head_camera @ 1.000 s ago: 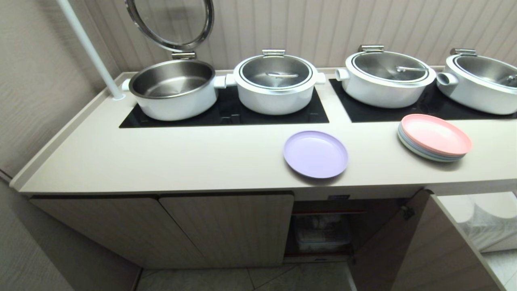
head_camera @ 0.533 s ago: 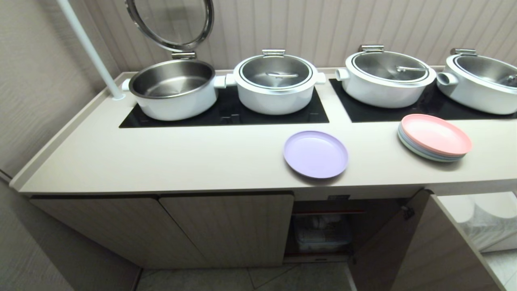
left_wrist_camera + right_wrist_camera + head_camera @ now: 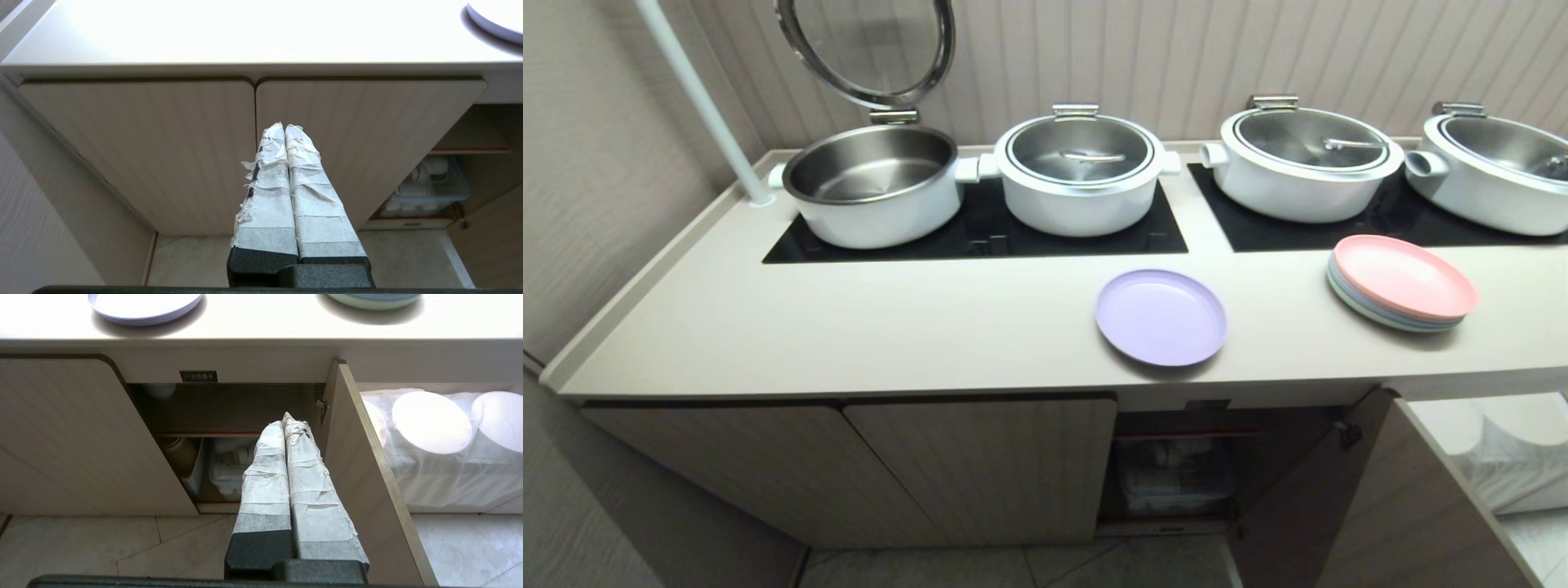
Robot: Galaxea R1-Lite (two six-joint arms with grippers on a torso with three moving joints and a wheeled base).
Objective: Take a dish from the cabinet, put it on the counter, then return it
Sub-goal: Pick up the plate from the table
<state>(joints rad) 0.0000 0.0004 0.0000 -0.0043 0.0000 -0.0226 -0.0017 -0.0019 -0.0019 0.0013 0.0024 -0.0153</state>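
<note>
Counter [image 3: 849,327] carries dish [image 3: 1161,318], above open cabinet [image 3: 229,416]. Right gripper [image 3: 284,419] nearer, below dish, closed, empty; left gripper [image 3: 284,127] closed too.

this looks like a buffet or catering serving station. a long counter [image 3: 849,335] carries inset black cooktop panels [image 3: 980,233] with four white-bodied steel warming pots [image 3: 1078,175] in a row along its back edge, one with its round hinged lid [image 3: 866,49] raised. a stack of pastel plates [image 3: 1401,282] sits near the right end, and a lavender plate [image 3: 1161,317] by the front edge. below, a labelled cabinet [image 3: 229,428] stands open on stored tableware, beside plastic-covered white discs [image 3: 431,422].
</note>
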